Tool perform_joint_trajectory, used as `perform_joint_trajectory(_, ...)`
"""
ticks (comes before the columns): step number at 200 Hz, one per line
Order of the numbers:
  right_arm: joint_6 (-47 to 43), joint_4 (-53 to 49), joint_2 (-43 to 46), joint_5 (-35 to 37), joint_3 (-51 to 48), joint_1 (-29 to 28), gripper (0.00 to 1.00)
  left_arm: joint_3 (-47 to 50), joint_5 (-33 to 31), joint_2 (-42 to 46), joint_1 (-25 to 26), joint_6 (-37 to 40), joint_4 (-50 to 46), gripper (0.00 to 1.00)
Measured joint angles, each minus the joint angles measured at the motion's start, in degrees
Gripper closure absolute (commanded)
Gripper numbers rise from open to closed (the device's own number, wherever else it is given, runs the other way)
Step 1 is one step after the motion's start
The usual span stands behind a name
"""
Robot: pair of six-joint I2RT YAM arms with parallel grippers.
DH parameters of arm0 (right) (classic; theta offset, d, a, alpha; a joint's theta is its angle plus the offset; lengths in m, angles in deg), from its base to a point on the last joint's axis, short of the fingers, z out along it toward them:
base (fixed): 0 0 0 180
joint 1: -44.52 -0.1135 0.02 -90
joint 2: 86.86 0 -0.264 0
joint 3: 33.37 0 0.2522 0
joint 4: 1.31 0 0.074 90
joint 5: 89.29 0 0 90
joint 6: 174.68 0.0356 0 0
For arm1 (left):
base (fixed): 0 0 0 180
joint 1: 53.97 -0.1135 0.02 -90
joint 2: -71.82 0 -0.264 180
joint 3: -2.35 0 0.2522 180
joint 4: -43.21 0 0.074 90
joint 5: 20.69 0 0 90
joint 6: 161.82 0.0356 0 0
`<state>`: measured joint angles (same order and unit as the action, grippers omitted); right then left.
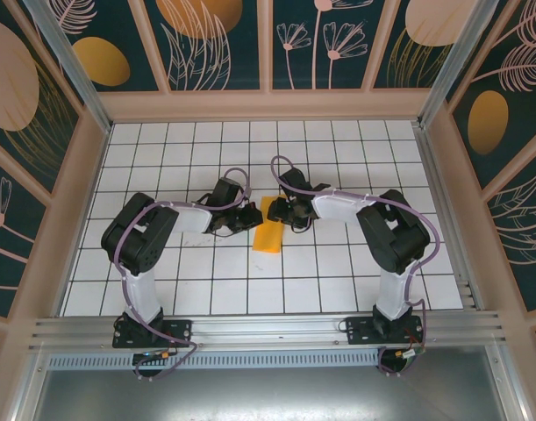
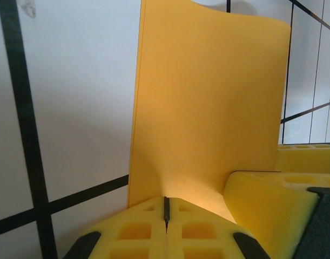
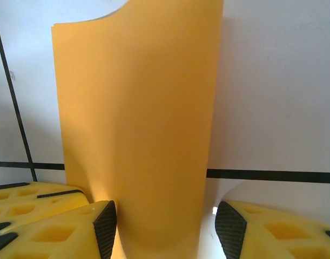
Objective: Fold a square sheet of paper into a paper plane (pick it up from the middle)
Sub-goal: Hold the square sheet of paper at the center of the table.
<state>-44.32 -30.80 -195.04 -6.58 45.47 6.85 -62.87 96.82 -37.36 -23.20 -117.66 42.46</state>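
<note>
The square sheet of paper (image 1: 269, 235) is orange-yellow and folded into a narrow strip about one tile wide. It lies on the tiled floor between the two grippers. My left gripper (image 2: 166, 208) is shut on the left side of the sheet (image 2: 208, 97), which curves up and away from its jaws. My right gripper (image 3: 165, 226) is open, with the strip (image 3: 137, 108) running between its jaws. The strip lies close to the left pad (image 3: 105, 226) and clear of the right pad (image 3: 229, 226). In the top view both grippers (image 1: 248, 217) (image 1: 282, 213) meet at the strip's far end. A paper plane is out of view.
The white tiled floor (image 1: 338, 272) with black grid lines spreads all around the sheet. Patterned walls (image 1: 268, 44) close the back and sides. The right gripper's yellow finger (image 2: 273, 199) sits close beside the left jaws.
</note>
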Motion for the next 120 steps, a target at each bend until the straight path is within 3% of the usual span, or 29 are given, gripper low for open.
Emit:
perform_joint_trajectory(42, 0.0, -0.98, 0.13, -0.04, 1.11, -0.2, 0.35, 0.0, -0.07, 0.0, 0.0, 0.59, 0.0, 1.0)
perform_joint_trajectory(68, 0.02, 0.33, 2.75, 0.44, 0.61, 0.52, 0.36, 0.0, -0.04, 0.0, 0.0, 0.79, 0.0, 1.0)
perform_joint_trajectory(76, 0.31, 1.66, 4.76, 0.35, -0.31, 1.03, 0.41, 0.0, 0.0, -0.02, 0.0, 0.79, 0.0, 1.0)
perform_joint_trajectory(90, 1.09, 5.88, 9.35, -1.09, -3.48, 1.99, 0.59, 0.0, 0.17, -0.07, 0.0, 0.79, 0.02, 1.0)
perform_joint_trajectory(120, 3.76, 18.01, 14.19, -9.38, -10.54, 2.97, 0.91, 0.0, 0.35, -0.13, 0.0, 0.81, 0.04, 1.0)
